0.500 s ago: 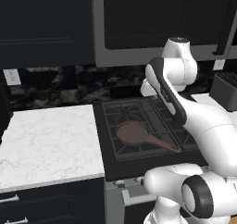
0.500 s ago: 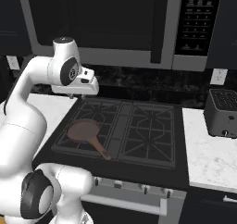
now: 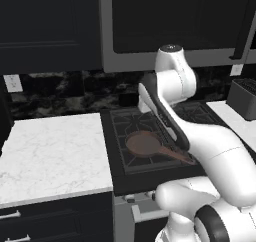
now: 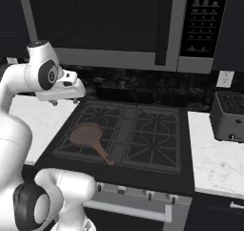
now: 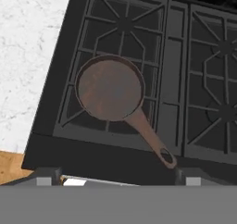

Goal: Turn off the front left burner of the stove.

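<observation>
The stove [image 4: 125,130] is a wide black gas range with grid grates and a silver front. Small dark knobs [image 4: 149,195] sit in a row above its bar handle. A brown frying pan [image 4: 86,133] covers most of the front left burner [image 4: 66,150], handle pointing to the near right. The hand view looks straight down on the pan [image 5: 109,89] and the burner's grate [image 5: 74,113]. My gripper [image 4: 65,101] hangs above the stove's front left edge, well above the grates. Its fingers stand apart, open, holding nothing. My hand [image 3: 145,102] shows over the stove's front left edge.
White marble counter [image 3: 50,153] lies left of the stove, with more counter [image 4: 214,163] on the right carrying a dark toaster [image 4: 228,116]. A microwave [image 4: 143,25] hangs low over the cooktop. Dark cabinets fill the wall above.
My arm and hand have swung to the left and slightly down over the stove's front left. Pan, stove and camera have not moved.
</observation>
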